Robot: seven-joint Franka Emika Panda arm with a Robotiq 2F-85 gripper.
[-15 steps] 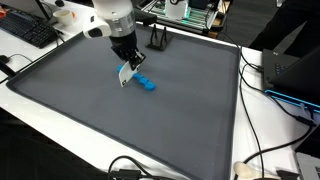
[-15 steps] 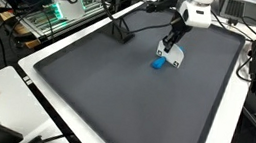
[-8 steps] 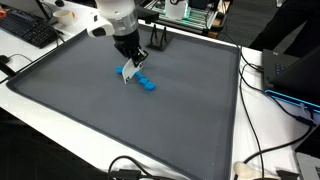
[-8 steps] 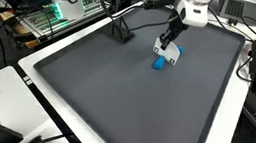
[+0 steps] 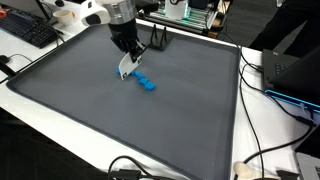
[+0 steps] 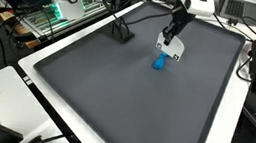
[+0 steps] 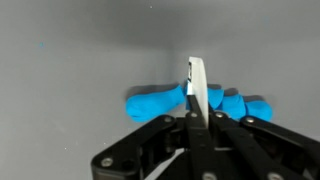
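Pinching white card (image 7: 195, 85), jaws closed, above blue piece (image 7: 150, 103)

Looking like a robotics lab bench or tech office. Gray mat (image 5: 170, 120) is covering a white table (image 5: 40, 115), a keyboard (image 5: 28, 30) is sitting at the edge, and cables (image 5: 130, 163) are trailing off the front. An open electronics rack (image 6: 61, 12) is glowing green alongside, with a laptop (image 6: 240, 9) sitting at the far corner.

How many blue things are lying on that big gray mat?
1. The blue lump lies on the gray mat, close by the tool, which grips a thin white card. The card partly hides it.
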